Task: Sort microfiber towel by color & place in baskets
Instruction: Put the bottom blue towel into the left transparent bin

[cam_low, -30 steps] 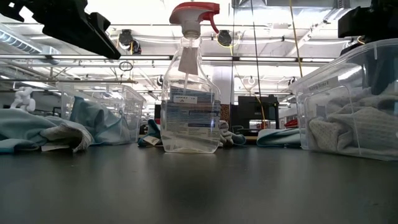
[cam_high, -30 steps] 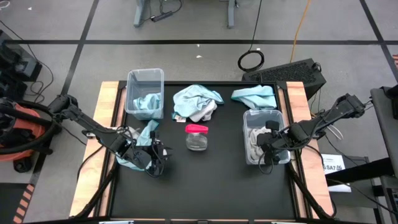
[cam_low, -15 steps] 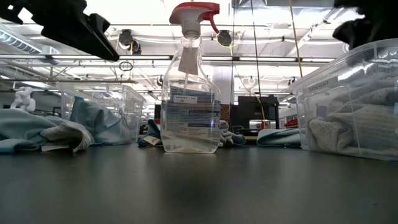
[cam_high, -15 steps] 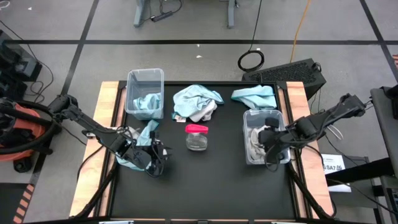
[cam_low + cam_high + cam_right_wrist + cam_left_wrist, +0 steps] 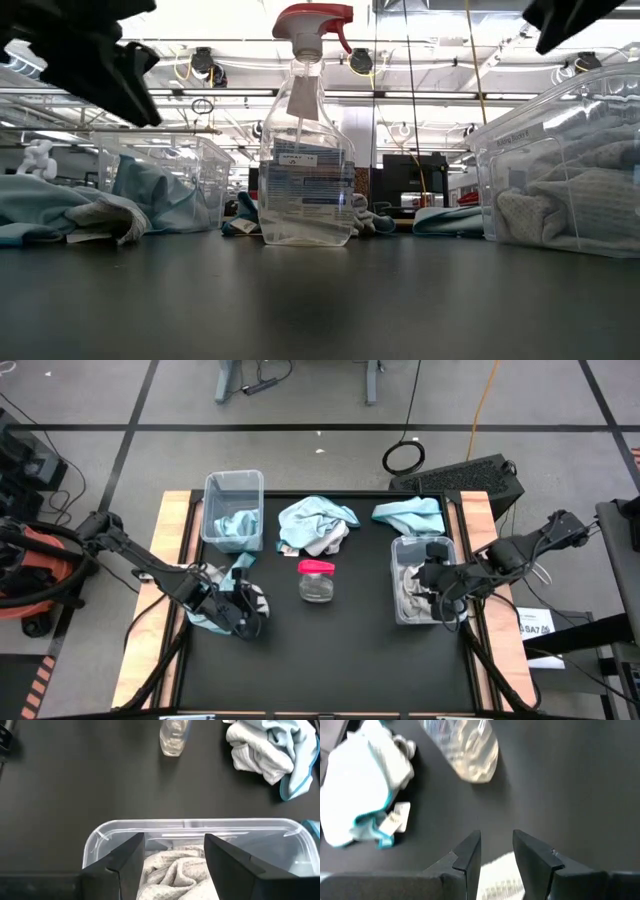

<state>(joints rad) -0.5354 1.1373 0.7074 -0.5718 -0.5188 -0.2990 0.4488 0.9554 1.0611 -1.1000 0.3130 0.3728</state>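
R gripper (image 5: 172, 865) over right tub (image 5: 421, 577), fingers apart, nothing held; white towels (image 5: 175, 872) directly below. L gripper (image 5: 495, 857) part open, white cloth (image 5: 500, 875) below jaws, nothing held. Beyond: spray bottle (image 5: 316, 580), mixed pile (image 5: 316, 525), left tub (image 5: 233, 510) w/ blue towel.

Bright ceiling lights glare; left wrist view blurred.

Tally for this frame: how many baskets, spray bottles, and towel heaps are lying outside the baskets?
Clear baskets: 2, the left basket and the right basket
Spray bottles: 1, the spray bottle
Towel heaps outside the baskets: 3, the centre heap, the back-right blue towel and the front-left towel
Total: 6
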